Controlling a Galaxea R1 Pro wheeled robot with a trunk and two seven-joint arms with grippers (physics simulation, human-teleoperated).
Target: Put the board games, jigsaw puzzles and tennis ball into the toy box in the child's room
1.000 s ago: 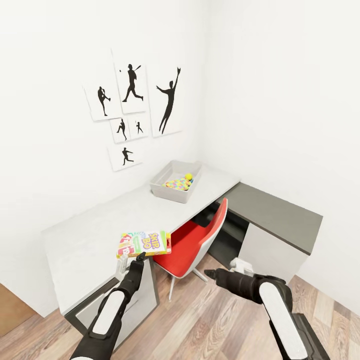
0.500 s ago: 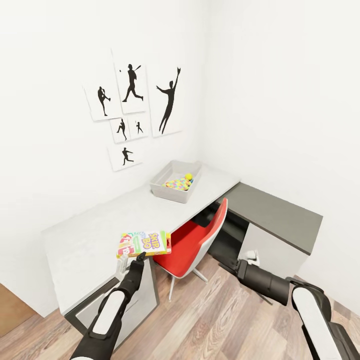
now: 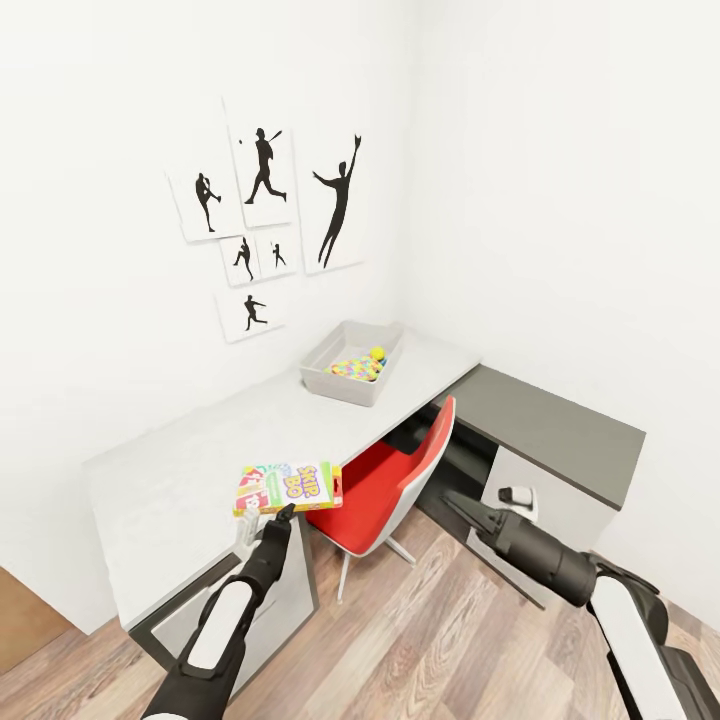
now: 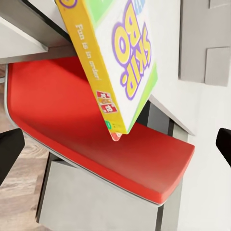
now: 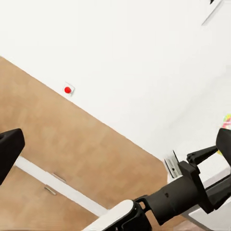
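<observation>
The Skip-Bo board game [image 3: 288,487] lies flat at the front edge of the pale table [image 3: 170,470], one end sticking out over the red chair seat. My left gripper [image 3: 266,520] sits just below and in front of it, open; in the left wrist view the carton [image 4: 115,57] hangs beyond the spread fingers [image 4: 9,156]. Far back on the table stands the grey toy box [image 3: 335,385], holding the colourful jigsaw puzzles [image 3: 350,369] and the tennis ball [image 3: 377,353]. My right gripper [image 3: 455,503] hovers open and empty by the drawer unit.
A red-and-white swivel chair [image 3: 385,480] is tucked under the table between my arms. The lower dark grey shelf section [image 3: 560,430] runs along the right wall. Baseball prints [image 3: 265,220] hang above the table. Wood-plank floor [image 3: 420,640] lies in front.
My right arm has swung right and upward, from in front of the chair to beside the drawer unit. The left arm and the Skip-Bo carton have stayed put.
</observation>
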